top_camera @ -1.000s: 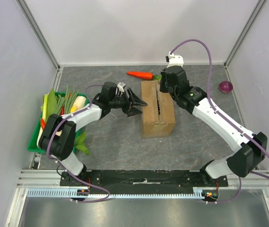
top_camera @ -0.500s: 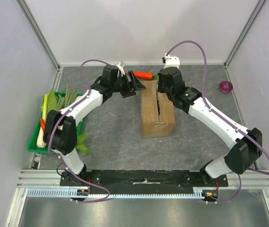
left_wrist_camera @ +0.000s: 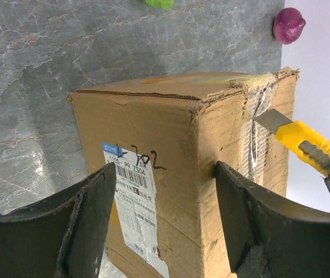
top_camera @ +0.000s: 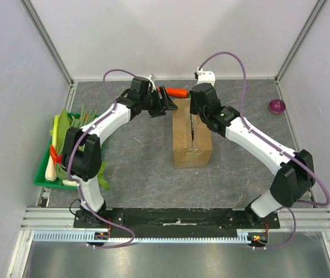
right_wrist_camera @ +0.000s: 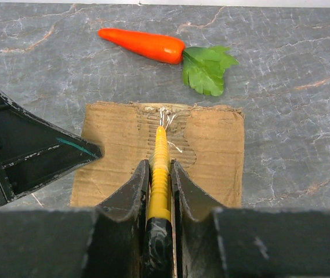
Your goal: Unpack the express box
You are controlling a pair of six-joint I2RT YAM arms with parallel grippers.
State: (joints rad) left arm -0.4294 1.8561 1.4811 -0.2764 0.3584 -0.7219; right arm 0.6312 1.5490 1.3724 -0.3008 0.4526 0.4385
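We're slitting open the express box (top_camera: 192, 136), sitting centre frame. Right gripper (right_wrist_camera: 159, 174) is clamping the yellow knife (right_wrist_camera: 160, 145) at the seam's (top_camera: 194, 126) upper end; left gripper (left_wrist_camera: 165, 174) is gaping open beside the box's upper-left corner. Next we're probably pulling straight down the seam.

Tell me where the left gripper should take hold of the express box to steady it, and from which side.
Probably the far left corner of the express box, approached from the left. The open left gripper straddles that upright edge, with flat faces on either side for the pads. This stays clear of the top seam, where the right gripper holds the yellow knife.
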